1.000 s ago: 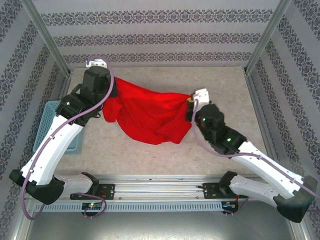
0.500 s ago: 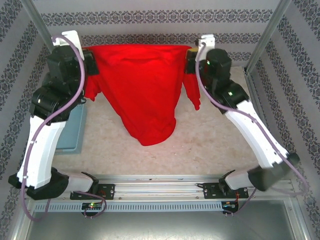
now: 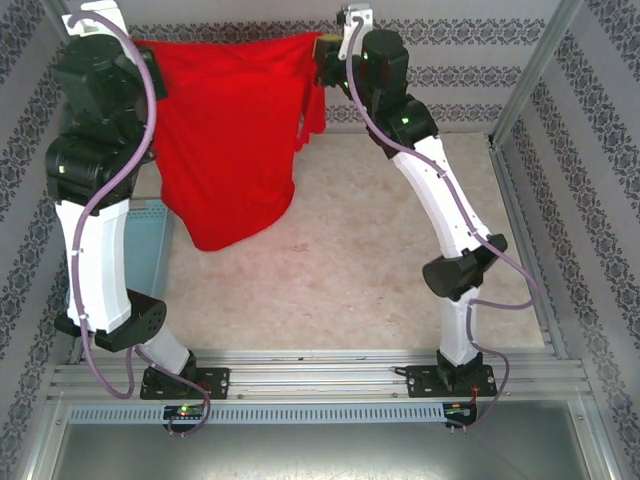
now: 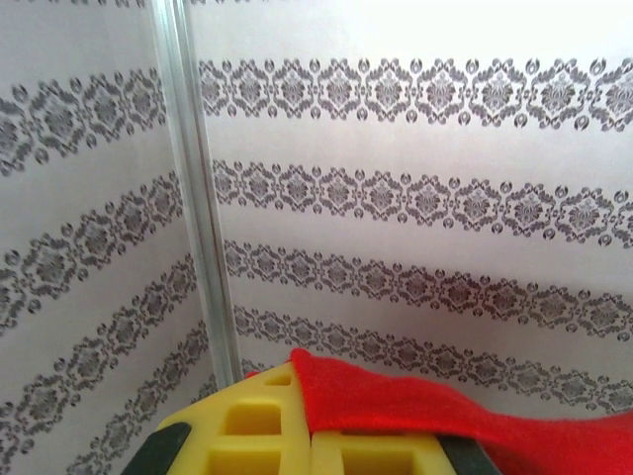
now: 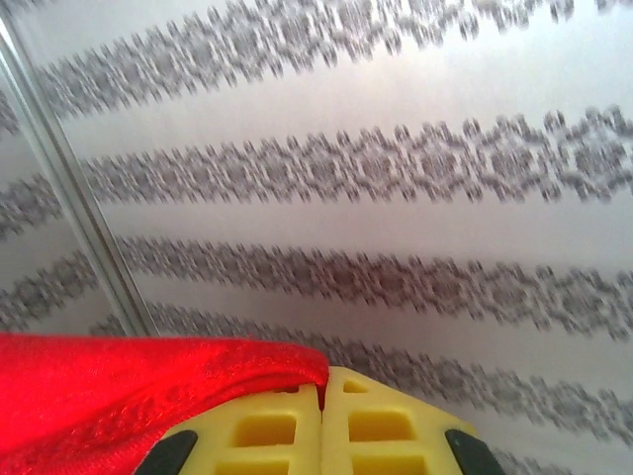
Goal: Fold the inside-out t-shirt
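Note:
The bright red t-shirt (image 3: 232,130) hangs spread in the air high above the table, stretched between both raised arms, its lower end dangling near the table's left side. My left gripper (image 3: 150,55) is shut on its top left edge. My right gripper (image 3: 322,52) is shut on its top right edge, where a sleeve (image 3: 311,112) droops. In the left wrist view, red cloth (image 4: 415,411) runs out to the right from between the closed yellow fingers (image 4: 252,430). In the right wrist view, red cloth (image 5: 119,386) leaves the closed yellow fingers (image 5: 381,430) to the left.
A light blue mesh basket (image 3: 150,235) sits at the table's left edge, partly behind the left arm. The beige tabletop (image 3: 370,260) is bounded by patterned walls and metal corner posts (image 3: 535,70). Both arm bases stand on the rail at the near edge.
Both arms have risen steeply and lifted the t-shirt off the table into a hanging sheet. The whole shirt has shifted leftward and higher since half a second ago.

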You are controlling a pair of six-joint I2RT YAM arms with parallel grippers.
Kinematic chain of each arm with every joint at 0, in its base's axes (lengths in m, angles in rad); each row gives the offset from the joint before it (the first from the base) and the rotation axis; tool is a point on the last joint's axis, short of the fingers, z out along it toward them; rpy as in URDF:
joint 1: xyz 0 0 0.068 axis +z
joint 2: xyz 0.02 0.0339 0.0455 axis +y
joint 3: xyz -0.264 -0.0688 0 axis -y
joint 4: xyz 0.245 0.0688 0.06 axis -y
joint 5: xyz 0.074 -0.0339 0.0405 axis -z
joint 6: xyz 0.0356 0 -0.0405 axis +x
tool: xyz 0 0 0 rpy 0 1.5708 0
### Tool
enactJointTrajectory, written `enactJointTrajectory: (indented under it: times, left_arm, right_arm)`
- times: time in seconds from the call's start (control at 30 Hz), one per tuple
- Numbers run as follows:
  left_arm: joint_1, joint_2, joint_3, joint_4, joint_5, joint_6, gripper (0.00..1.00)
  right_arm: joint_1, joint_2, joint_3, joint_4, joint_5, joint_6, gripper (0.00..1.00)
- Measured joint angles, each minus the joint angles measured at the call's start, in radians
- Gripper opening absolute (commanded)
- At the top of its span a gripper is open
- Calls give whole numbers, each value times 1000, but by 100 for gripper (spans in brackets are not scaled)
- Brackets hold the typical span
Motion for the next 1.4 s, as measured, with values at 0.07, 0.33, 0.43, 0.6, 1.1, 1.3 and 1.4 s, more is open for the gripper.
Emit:
enactJointTrajectory:
  times: [0.07,0.33,0.43,0.6,1.1,1.3,1.4]
  left_arm:
    - [1,-23,-6,0,25,10,0]
    - [-54,-199,-375,24,222,-35,0]
    - [-141,-281,-663,89,282,-72,0]
    - [-313,-358,-1081,195,368,-159,0]
    - [-810,-225,-1467,553,378,-423,2]
    - [-864,-73,-1449,669,394,-488,42]
    - [-864,-43,-1426,681,408,-495,68]
  right_arm:
    - [-1,56,112,-20,-11,15,0]
    - [-3,60,14,-64,-31,28,0]
    - [-12,-12,-240,-36,-38,26,0]
    - [-76,-101,-602,13,-69,27,0]
    - [-327,-265,-1018,143,-205,84,6]
    - [-346,-300,-1055,136,-204,122,48]
    - [-383,-346,-1069,117,-191,156,67]
